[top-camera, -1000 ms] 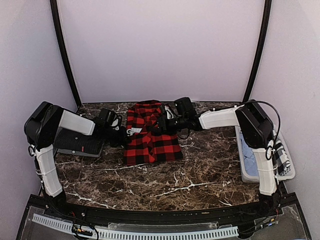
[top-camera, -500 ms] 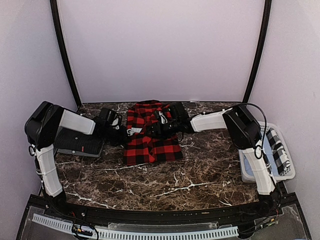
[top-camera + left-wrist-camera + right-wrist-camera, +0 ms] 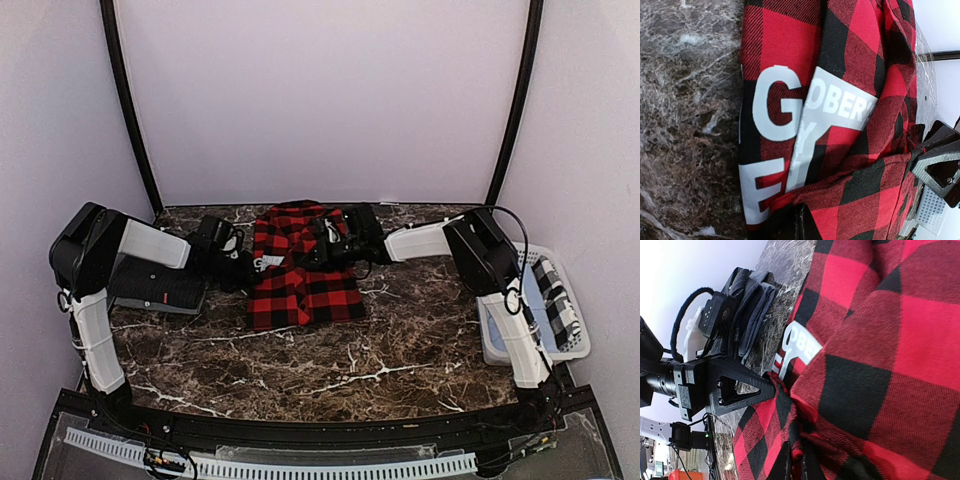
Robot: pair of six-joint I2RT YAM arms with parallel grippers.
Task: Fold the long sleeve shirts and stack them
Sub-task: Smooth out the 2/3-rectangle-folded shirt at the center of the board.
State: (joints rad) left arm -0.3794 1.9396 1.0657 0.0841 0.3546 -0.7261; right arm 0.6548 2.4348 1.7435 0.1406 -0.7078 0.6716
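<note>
Two shirts lie on the marble table (image 3: pixel 400 340). The red-and-black flannel shirt (image 3: pixel 300 275) is at the middle toward the far wall, partly folded, its upper part bunched. The charcoal striped shirt (image 3: pixel 162 293) lies folded flat at the left, under the left arm and apart from the flannel.

The left gripper (image 3: pixel 250 268) is at the flannel's left edge. Its own wrist view shows dark fingertips (image 3: pixel 801 226) pressed together at the bottom of the frame, pinching a fold of the check cloth. The right gripper (image 3: pixel 316 254) reaches in from the right onto the bunched upper part. Its wrist view shows its two fingers (image 3: pixel 783 461) drawn narrow, with a ridge of red cloth caught between them.

From above, the white lettering (image 3: pixel 840 105) is only a pale speck beside the left gripper. Up close in the left wrist view it is block print on the check cloth, creased over itself: a large "G", then "OBER'S", part of a "Y" and an "E" below. The right wrist view catches only "OBE" at the fold. That same view shows the charcoal shirt's fine stripes and stacked layers, which the top view renders as a plain dark slab.

The overhead camera shows the white basket (image 3: pixel 577 350) at the table's right edge, holding checked and pale blue cloth.
</note>
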